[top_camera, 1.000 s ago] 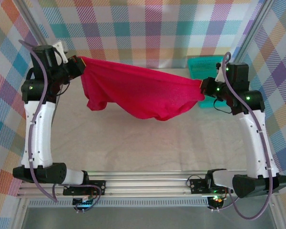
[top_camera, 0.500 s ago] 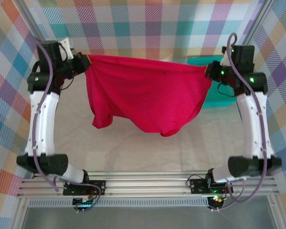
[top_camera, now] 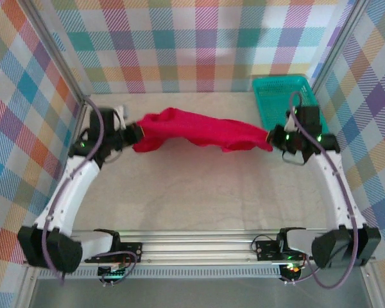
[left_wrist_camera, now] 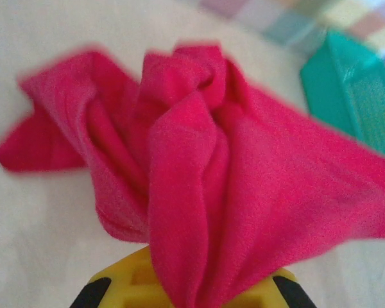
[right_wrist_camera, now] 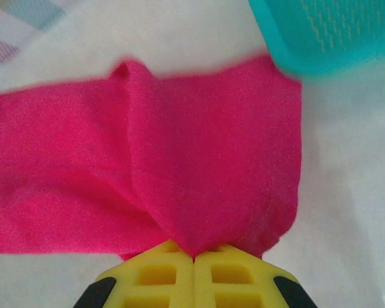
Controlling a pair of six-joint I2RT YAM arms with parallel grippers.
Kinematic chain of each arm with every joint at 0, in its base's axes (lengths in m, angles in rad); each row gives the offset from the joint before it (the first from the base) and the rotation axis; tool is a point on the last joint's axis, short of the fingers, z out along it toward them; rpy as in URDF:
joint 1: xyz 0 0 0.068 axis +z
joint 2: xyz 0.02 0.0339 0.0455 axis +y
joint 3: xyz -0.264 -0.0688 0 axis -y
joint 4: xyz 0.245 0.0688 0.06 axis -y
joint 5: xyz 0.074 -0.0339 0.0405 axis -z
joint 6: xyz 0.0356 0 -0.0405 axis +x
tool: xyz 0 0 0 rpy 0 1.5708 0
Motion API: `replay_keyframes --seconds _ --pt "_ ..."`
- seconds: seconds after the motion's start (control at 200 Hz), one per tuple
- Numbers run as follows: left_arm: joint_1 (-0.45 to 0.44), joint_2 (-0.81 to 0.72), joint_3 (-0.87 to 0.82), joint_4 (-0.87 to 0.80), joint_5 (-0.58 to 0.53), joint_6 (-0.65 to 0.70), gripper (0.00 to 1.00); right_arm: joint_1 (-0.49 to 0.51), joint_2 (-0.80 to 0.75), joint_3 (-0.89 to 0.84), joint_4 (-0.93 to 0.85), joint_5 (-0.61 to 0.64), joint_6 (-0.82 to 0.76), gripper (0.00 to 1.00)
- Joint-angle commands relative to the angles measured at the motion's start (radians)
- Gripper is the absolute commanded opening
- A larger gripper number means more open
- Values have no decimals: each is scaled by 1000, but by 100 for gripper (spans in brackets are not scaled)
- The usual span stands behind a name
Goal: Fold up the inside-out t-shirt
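**Current step.** Layout, before any fold. The shirt hangs as a bunched band across the far part of the table, between the two arms. The left gripper pinches its left end; the right gripper pinches its right end. On both, the yellow fingers are pressed together on a gathered tuck of cloth. The band's ends are held well above the table. Whether its middle rests on the surface cannot be told.

**Next move (judgement).** No fold is made yet, and the cloth is too gathered to fold. It likely needs to be spread flat on the table first, with hem and sleeves opened out. Keep the right end out of the basket, which stands just behind that gripper.

**Materials and shapes.**
- Shirt: bright red knit, matte and fine-grained. It is soft and limp, and falls in deep rounded pleats at each grip.
- Basket: teal plastic, rectangular, with perforated walls.
- Table: pale, faintly textured covering.
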Motion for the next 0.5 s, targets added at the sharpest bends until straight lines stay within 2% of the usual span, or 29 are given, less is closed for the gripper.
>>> replay_keyframes --seconds 0.0,0.03,0.055,0.075,0.095,0.105,0.115,0.145,0.17,0.21,0.285,0.355,0.405,0.495 --pt "-98 -99 -213 32 -159 -112 0 19 -66 -190 35 -33 84 4" --pt "-122 -119 -263 30 -178 -147 3 21 -79 -236 36 -33 96 13" --pt "-142 -133 -298 25 -198 -176 10 20 -86 -266 37 -36 103 23" --pt "-156 -142 -322 21 -215 -198 20 21 -88 -284 36 -35 108 34" --pt "-168 -149 -344 17 -228 -212 35 20 -88 -297 35 -32 110 45" --pt "-173 -153 -353 15 -233 -220 42 21 -88 -299 35 -31 111 45" --pt "-177 -156 -361 13 -238 -225 48 21 -88 -302 33 -28 112 54" --pt "-187 -161 -380 0 -258 -235 57 21 -83 -302 30 -18 113 63" --pt "-190 -165 -386 -13 -277 -236 65 21 -78 -292 28 -7 111 65" --pt "-190 -167 -381 -39 -313 -234 69 26 -66 -262 23 3 108 65" --pt "-190 -157 -324 -77 -388 -192 71 60 -34 -181 18 30 108 64" --pt "-190 -112 -244 -87 -421 -143 68 146 19 -93 29 74 109 62" --pt "-190 -55 -191 -68 -399 -112 66 207 73 -41 52 91 116 60" --pt "-191 81 -116 5 -274 -86 69 304 202 39 109 80 125 59"
